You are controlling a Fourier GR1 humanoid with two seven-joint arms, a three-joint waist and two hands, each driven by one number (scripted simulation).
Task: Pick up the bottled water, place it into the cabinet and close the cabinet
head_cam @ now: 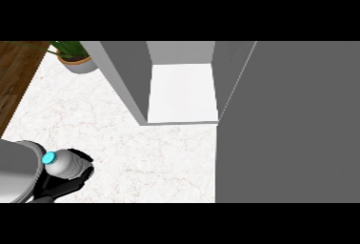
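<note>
Black fingers of the left hand [60, 183] are seen curled around the bottled water [67, 163], held at the lower left over the marble counter [141, 152], well apart from the open cabinet [181, 93]. Its grey wall could be clipped if the bottle is swung in wide.

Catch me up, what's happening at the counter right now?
The left hand is curled round the bottled water at the view's lower left, over the white counter. The cabinet stands open ahead, its white shelf bare, with its grey door swung out on the right. The bottle is not yet inside. A potted plant sits at the back left. The right hand is out of view.
</note>
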